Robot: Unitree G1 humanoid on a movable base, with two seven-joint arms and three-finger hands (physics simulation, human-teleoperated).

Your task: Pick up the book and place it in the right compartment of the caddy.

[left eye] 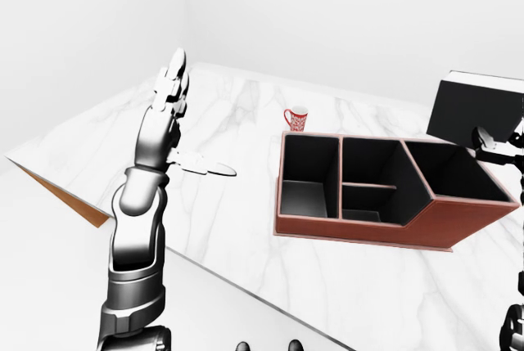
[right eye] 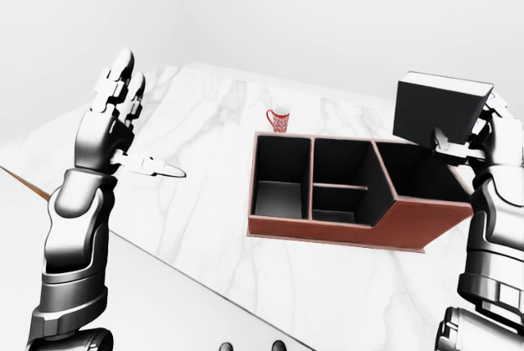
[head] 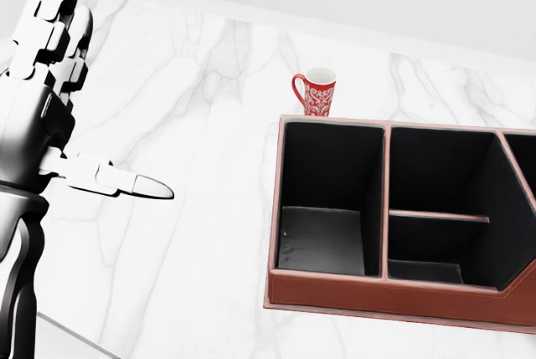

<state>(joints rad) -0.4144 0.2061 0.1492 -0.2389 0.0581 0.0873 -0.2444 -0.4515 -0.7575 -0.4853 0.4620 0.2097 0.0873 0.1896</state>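
Observation:
A black book [right eye: 440, 109] hangs tilted above the right compartment of the caddy [right eye: 334, 231], near the right edge of the right-eye view. My right hand [right eye: 472, 128] is shut on the book's right side, thumb on its cover. The caddy is brown outside and black inside, with a left bay, a split middle bay and an angled right bay. All its bays look empty. My left hand [head: 88, 100] is raised at the left of the head view, open, fingers up and thumb pointing right, holding nothing. The head view shows neither the book nor the right hand.
A red patterned mug [head: 316, 91] stands just above the caddy's upper left corner. The white marble tabletop [left eye: 237, 204] ends in a diagonal edge running from the left to the bottom of the left-eye view, with its orange underside [left eye: 78, 204] showing.

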